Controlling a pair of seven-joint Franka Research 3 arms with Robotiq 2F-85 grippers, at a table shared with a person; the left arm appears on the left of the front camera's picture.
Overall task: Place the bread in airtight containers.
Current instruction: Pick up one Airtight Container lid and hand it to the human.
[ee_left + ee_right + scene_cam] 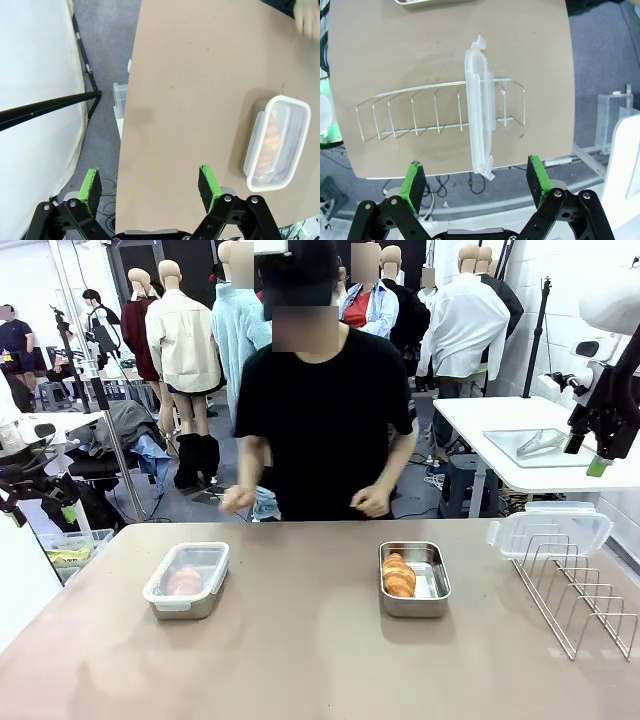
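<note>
The desk point(320, 640) runs wide and bare between the robot and the person, whose hands point(372, 502) hang just off its far edge. On its right side stands a wire rack point(580, 590), with a clear lid point(552, 532) propped upright in its far slots. Left of centre sits a closed tin point(187, 580), its clear lid clipped on and a roll showing dimly through it. Right of centre sits an open tin point(414, 578), long axis running away from the robot, with a croissant roll point(398, 575) lying lengthwise along its left side.

What seems left is to cover that open tin. The spare lid lies on the right arm's side, so that arm looks the nearer one. In the right wrist view the lid point(480, 105) stands edge-on, its long axis pointing straight ahead between the fingers.

The right gripper point(476, 182) is spread wide and holds nothing. The left gripper point(150, 186) is equally wide and empty, hovering over the desk's left edge, the closed tin point(277, 142) off to one side.
</note>
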